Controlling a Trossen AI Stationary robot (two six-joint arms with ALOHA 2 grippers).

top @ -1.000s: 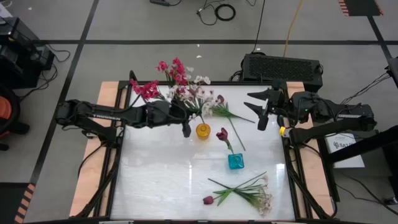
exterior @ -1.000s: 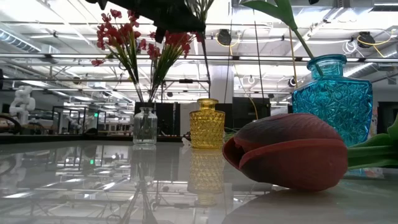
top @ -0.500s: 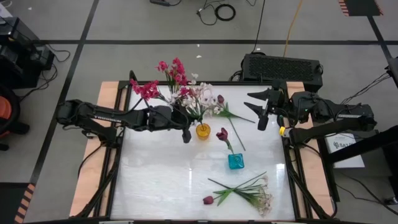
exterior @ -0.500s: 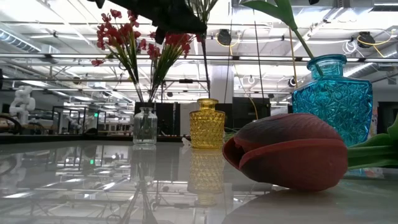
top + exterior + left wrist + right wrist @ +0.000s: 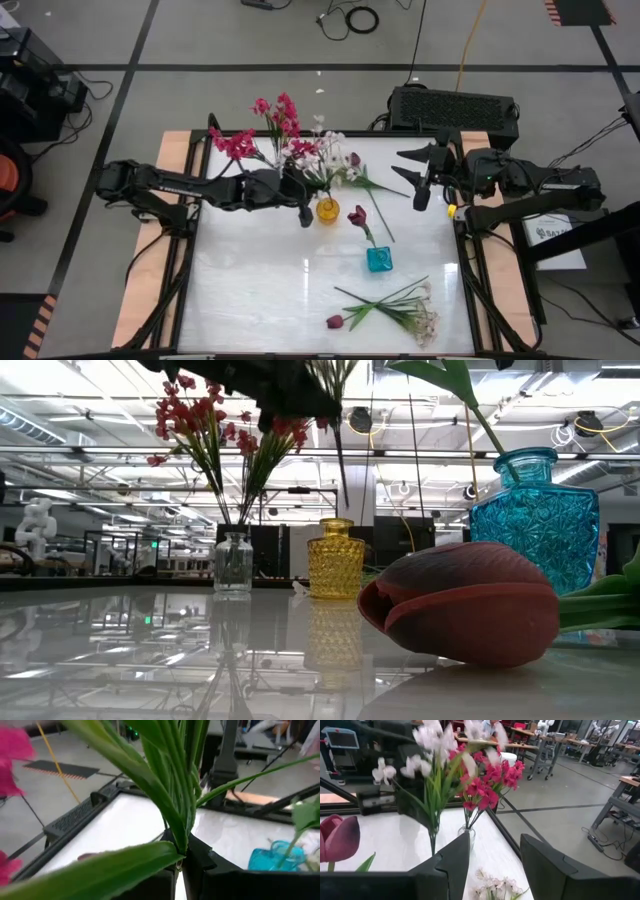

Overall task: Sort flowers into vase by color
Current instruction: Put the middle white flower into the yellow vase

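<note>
Your left gripper (image 5: 304, 213) is clamped on the stems of a white-blossom sprig (image 5: 318, 152) and holds it over the yellow vase (image 5: 327, 211), which stands near the middle of the worktop toward the far edge. In the low view the stem tip hangs just above the vase's mouth, slightly off its centre as far as I can judge. Bring the tip over the opening before you lower, keep the sprig upright, and only let go once the stems sit well inside (the narrow neck looks easy to clip and tip over). The pink flowers (image 5: 236, 143) already fill the clear vase (image 5: 233, 563) by the far left corner, and one maroon tulip (image 5: 357, 215) stands in the blue vase (image 5: 378, 260). More sprigs (image 5: 395, 307) lie near the front edge. Your right gripper (image 5: 421, 187) waits at the right edge, jaws partly apart and empty.
</note>
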